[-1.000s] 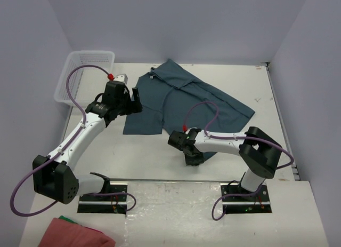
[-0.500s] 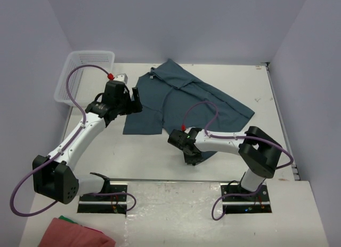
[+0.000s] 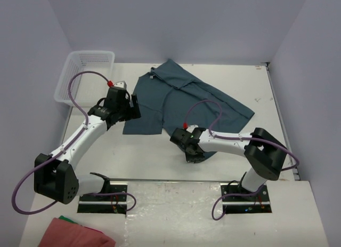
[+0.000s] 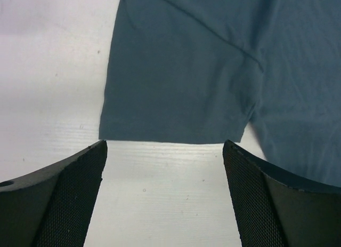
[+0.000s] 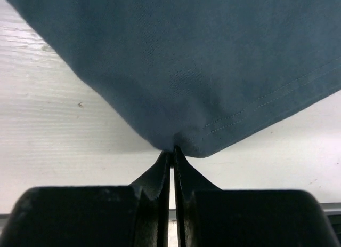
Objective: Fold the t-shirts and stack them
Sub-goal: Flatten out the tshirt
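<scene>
One plain teal-blue t-shirt, flat, creased; right gripper pinching hem corner; left gripper spread

The left gripper was held with jaws spread wide; the right gripper was clamped onto the t-shirt's corner.

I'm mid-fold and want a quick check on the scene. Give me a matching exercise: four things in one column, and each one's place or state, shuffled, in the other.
Things:
1. left gripper
2. right gripper
3. basket
4. pink-red cloth

Places or states:
A. shut on a near corner of the t-shirt
B. far left corner of the table
C. open, holding nothing, at the t-shirt's left edge
D. bottom left of the top view, nearest the camera

Pairs: 1-C, 2-A, 3-B, 4-D
</scene>
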Robot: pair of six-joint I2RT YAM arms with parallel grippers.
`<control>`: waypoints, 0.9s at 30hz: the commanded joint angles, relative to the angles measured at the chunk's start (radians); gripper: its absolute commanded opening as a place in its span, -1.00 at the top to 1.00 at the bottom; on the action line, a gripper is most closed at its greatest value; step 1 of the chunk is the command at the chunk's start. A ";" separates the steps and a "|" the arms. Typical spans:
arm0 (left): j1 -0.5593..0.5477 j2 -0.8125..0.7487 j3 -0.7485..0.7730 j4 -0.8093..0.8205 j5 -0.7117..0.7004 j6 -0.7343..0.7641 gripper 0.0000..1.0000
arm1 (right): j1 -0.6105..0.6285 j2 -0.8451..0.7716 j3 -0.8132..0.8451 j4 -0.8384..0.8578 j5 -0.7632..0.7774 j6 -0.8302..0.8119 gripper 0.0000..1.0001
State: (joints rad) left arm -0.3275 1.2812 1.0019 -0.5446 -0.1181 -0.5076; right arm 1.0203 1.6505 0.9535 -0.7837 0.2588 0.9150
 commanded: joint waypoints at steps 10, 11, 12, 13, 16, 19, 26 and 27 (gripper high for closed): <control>0.028 0.096 -0.105 -0.092 -0.058 -0.164 -0.85 | -0.005 -0.241 0.107 0.006 0.096 -0.094 1.00; 0.036 0.105 -0.102 -0.092 -0.051 -0.166 -0.84 | -0.005 -0.248 0.090 0.023 0.088 -0.094 1.00; 0.045 0.115 -0.094 -0.086 -0.043 -0.166 -0.83 | -0.005 -0.256 0.080 0.032 0.082 -0.096 1.00; 0.057 0.141 -0.089 -0.086 -0.041 -0.164 -0.81 | -0.005 -0.274 0.073 0.038 0.073 -0.096 1.00; 0.097 0.208 -0.066 -0.089 -0.028 -0.154 -0.75 | -0.005 -0.307 0.041 0.055 0.066 -0.096 1.00; 0.108 0.259 -0.060 -0.063 -0.018 -0.147 -0.68 | -0.005 -0.324 0.018 0.060 0.068 -0.096 1.00; 0.123 0.326 -0.051 -0.023 0.005 -0.141 -0.43 | -0.005 -0.348 -0.025 0.069 0.062 -0.090 1.00; 0.127 0.334 -0.049 -0.025 0.003 -0.141 -0.42 | -0.005 -0.350 -0.028 0.069 0.060 -0.090 1.00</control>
State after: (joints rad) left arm -0.2157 1.6096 0.9127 -0.6075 -0.1265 -0.6437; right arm 1.0157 1.3331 0.9379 -0.7391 0.3195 0.8253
